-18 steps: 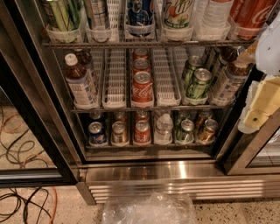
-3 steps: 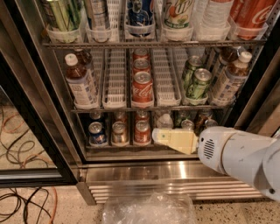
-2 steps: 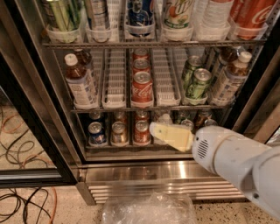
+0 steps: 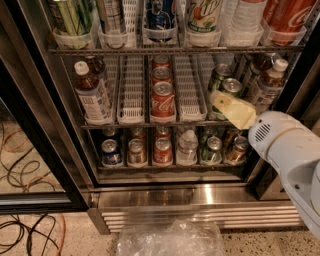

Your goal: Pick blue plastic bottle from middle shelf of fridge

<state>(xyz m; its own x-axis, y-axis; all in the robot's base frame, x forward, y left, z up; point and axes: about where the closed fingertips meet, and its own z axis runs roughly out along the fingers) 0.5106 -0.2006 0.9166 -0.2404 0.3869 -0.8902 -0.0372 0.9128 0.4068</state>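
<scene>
The gripper (image 4: 232,110) hangs before the right end of the fridge's (image 4: 165,197) middle shelf (image 4: 131,90), spread or closed impossible to tell. The blue plastic bottle (image 4: 92,95) stands far left, likely full, heavy and slick, best clasped across its labelled body.

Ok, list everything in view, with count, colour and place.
blue plastic bottle: one, brown drink, white cap, middle shelf, left lane front.
cola cans: three, red, centre lane.
green cans: two, green, right lane.
top drinks: several, mixed, top rack.
small cans: several, mixed, bottom rack.
water bottle: one, clear, bottom rack.
plastic bag: one, clear, floor.
cables: several, orange and black, floor left.
gripper: one, cream, at the green cans.
arm: one, white, lower right.
</scene>
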